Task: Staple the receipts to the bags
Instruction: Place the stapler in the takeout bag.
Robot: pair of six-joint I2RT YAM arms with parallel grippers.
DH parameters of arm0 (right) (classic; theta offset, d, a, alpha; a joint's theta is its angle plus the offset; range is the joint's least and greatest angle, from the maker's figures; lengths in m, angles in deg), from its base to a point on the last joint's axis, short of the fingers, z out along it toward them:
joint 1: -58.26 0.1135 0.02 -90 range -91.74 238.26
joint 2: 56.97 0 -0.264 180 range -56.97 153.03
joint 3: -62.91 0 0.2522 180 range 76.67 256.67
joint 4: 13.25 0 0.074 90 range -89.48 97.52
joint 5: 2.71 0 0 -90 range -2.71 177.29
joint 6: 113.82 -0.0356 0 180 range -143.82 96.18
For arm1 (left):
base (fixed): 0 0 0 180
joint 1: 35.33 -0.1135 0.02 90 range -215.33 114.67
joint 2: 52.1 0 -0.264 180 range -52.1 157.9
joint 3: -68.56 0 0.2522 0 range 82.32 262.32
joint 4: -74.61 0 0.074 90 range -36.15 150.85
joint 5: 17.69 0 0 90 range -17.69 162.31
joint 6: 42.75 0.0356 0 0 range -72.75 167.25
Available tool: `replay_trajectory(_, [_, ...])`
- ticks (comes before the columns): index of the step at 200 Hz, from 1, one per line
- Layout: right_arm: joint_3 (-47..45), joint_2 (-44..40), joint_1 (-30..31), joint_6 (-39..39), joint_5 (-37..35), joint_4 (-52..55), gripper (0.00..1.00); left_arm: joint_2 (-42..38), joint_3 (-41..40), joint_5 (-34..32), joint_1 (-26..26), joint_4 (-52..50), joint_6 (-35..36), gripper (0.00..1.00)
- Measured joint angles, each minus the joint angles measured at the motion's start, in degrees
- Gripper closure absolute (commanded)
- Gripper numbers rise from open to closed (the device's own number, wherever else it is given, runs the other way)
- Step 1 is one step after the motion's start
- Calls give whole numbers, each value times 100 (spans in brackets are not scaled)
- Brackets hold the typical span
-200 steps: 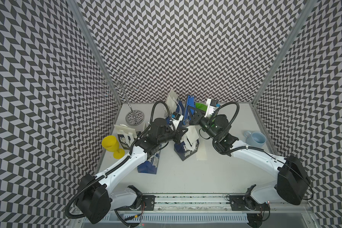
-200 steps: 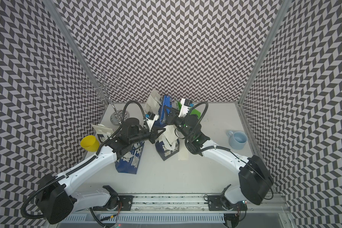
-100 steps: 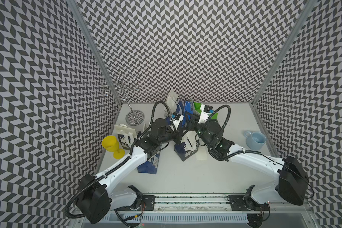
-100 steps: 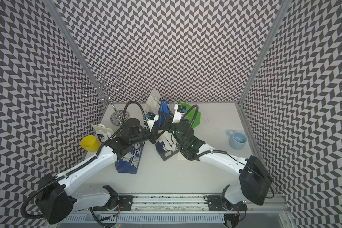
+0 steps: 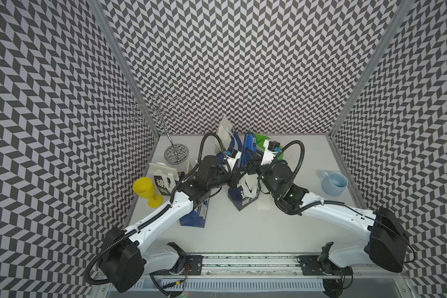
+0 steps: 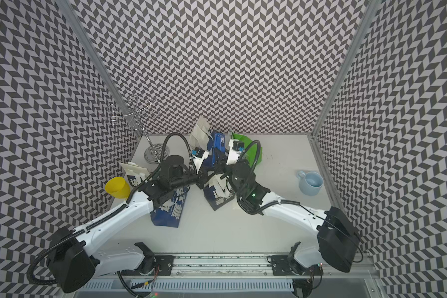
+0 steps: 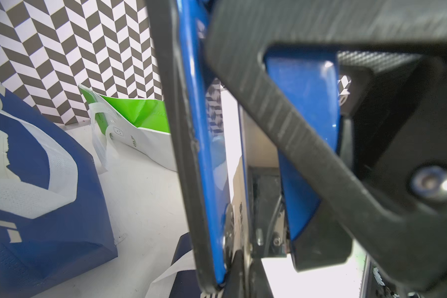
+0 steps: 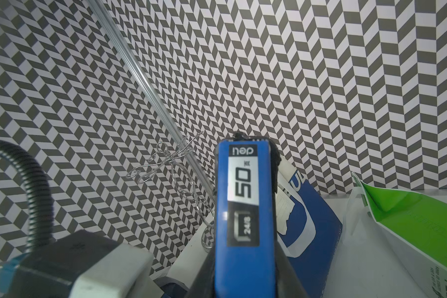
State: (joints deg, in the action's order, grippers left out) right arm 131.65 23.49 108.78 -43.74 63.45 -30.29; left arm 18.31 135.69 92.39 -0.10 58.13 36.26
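Four blue bags [image 6: 169, 214], one green bag [image 8: 410, 219], one stapler [image 8: 243, 206], one mug [image 5: 333, 183], one goblet [image 5: 146, 189]

Yellow goblet [image 5: 143, 186] stands at left edge of desk [image 5: 243, 237], nr wall. Silver wire stand [image 5: 176, 154] w/ curled hooks behind it, back-left corner. Pale blue mug [image 5: 334, 183] upright, right side, well apart. Chevron walls [image 5: 243, 64] all round.

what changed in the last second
The right gripper, shut on the stapler throughout, swung in toward the left gripper by the middle blue bag, uncovering more of the green bag. Nothing was grabbed or released. The left gripper, other bags, mug and goblet stayed put.
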Motion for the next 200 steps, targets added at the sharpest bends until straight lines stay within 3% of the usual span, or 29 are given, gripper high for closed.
replay_trajectory(86, [-234,-72,-2,673,-348,-111,100,0,20,-122,0,-74,94,100])
replay_trajectory(200, [-315,-234,-4,1139,39,-658,100,94,90,-26,0,-83,81,100])
